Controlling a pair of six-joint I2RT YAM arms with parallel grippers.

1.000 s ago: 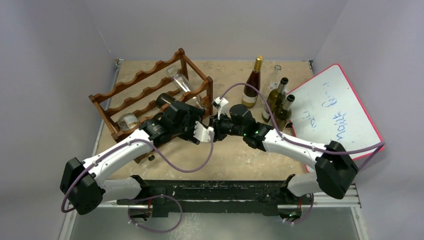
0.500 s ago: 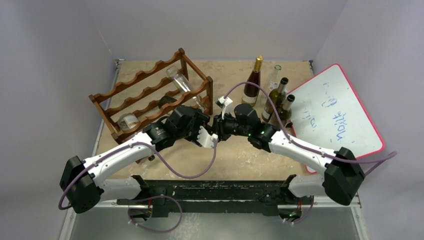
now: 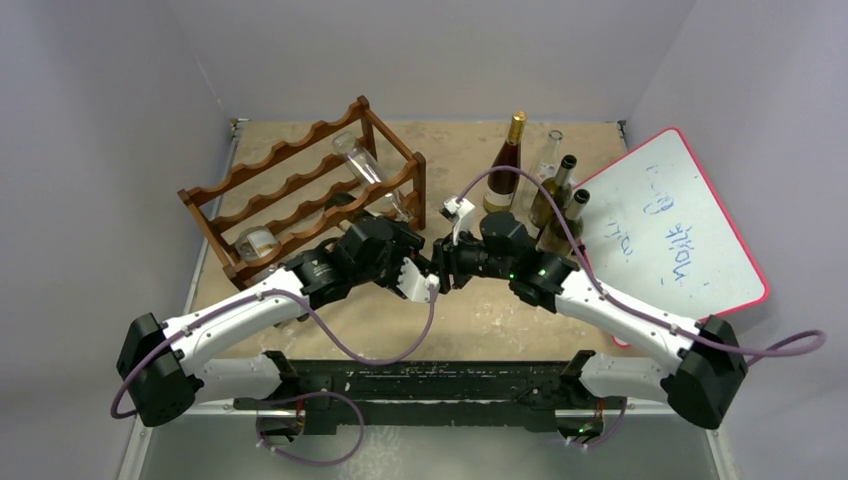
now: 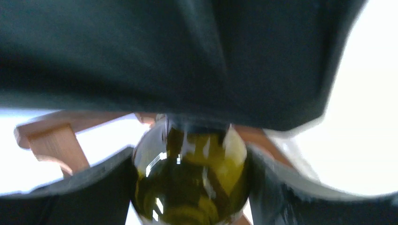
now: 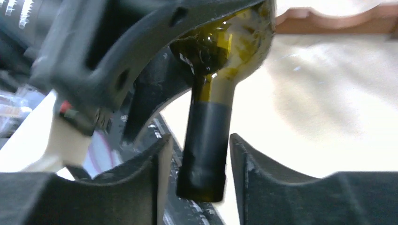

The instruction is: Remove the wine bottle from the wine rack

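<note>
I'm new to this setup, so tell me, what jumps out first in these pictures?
Two arms meet mid-table over a green wine bottle: the left gripper clamps its body while the right gripper straddles its black-capped neck. Behind them to the left stands the dark wooden wine rack with a clear bottle lying across it; a red-edged whiteboard sits at the right.

Top view: even, soft overhead light, sharp thru-out. Only faint shadows lie under the arms on the table (image 3: 500, 310). Whiteboard (image 3: 670, 225) bright, no hard glare. Left wrist cam: bkgd blown out to white, left fingers (image 4: 70, 192) near-black & underexposed, all soft. Small white glints on the green wine bottle (image 4: 190, 183), and the wine rack (image 4: 56, 140) rail is blurred. Right wrist cam: bottle neck fairly sharp w/ speckled highlights on the shoulder. Right fingers (image 5: 281, 187) soft, table washed out pale.
</note>
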